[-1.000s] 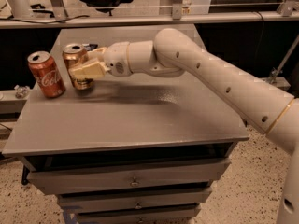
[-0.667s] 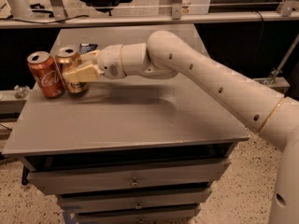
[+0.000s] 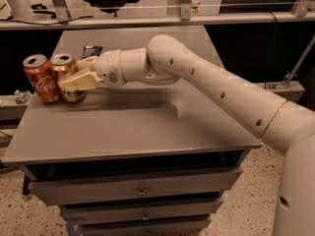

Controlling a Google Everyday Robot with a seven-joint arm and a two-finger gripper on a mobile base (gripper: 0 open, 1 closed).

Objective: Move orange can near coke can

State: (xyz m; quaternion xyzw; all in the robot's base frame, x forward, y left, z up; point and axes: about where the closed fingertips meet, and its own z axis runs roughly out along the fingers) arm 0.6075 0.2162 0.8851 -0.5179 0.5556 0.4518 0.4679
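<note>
The coke can [image 3: 41, 79] is red with white script and stands upright near the left edge of the grey cabinet top [image 3: 133, 127]. The orange can [image 3: 67, 74] is golden-orange with a silver top and stands upright right beside it, touching or almost touching its right side. My gripper [image 3: 75, 74] reaches in from the right on the white arm [image 3: 206, 82]. Its cream fingers [image 3: 78, 80] are opening around the orange can, one in front and one behind. The can's base rests on or just above the top.
A small dark blue packet [image 3: 91, 51] lies on the top behind the gripper. The cabinet has drawers [image 3: 140, 191] below its front edge. A metal rail [image 3: 162, 18] and dark gaps run behind. The cans stand close to the left edge.
My gripper has carried the orange can to the left, closing the gap until it stands right beside the coke can. The coke can has moved slightly to the left.
</note>
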